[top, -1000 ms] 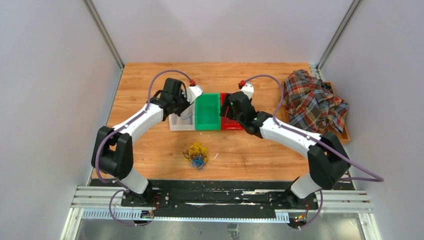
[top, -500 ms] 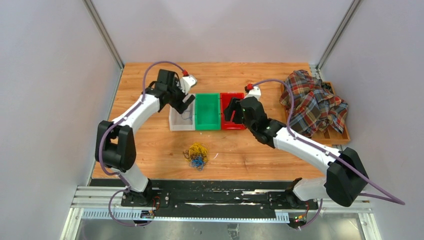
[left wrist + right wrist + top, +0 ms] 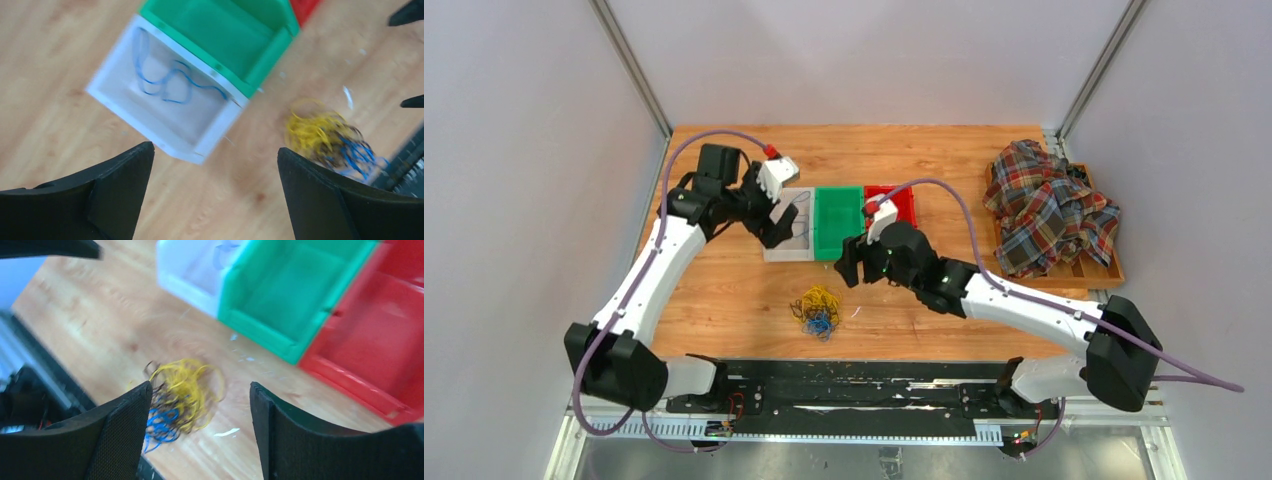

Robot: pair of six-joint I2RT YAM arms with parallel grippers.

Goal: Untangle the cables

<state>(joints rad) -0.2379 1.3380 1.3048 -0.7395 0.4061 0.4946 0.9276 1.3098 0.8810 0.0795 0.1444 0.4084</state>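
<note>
The cables lie in a tangle of yellow, blue and dark strands on the wooden table, in front of the bins. One loose blue cable rests inside the white bin. My left gripper hovers at that bin's left side, open and empty, with the tangle off to its right. My right gripper hangs open and empty in front of the green bin, above and to the right of the tangle. In the right wrist view the tangle shows by the gripper's left finger.
White, green and red bins stand in a row at mid-table. A crumpled plaid cloth covers a wooden tray at the right edge. Small white scraps lie near the tangle.
My left gripper has opened and risen from the white bin, where a blue cable now lies. My right arm has swung from the red bin forward-left toward the tangle.
</note>
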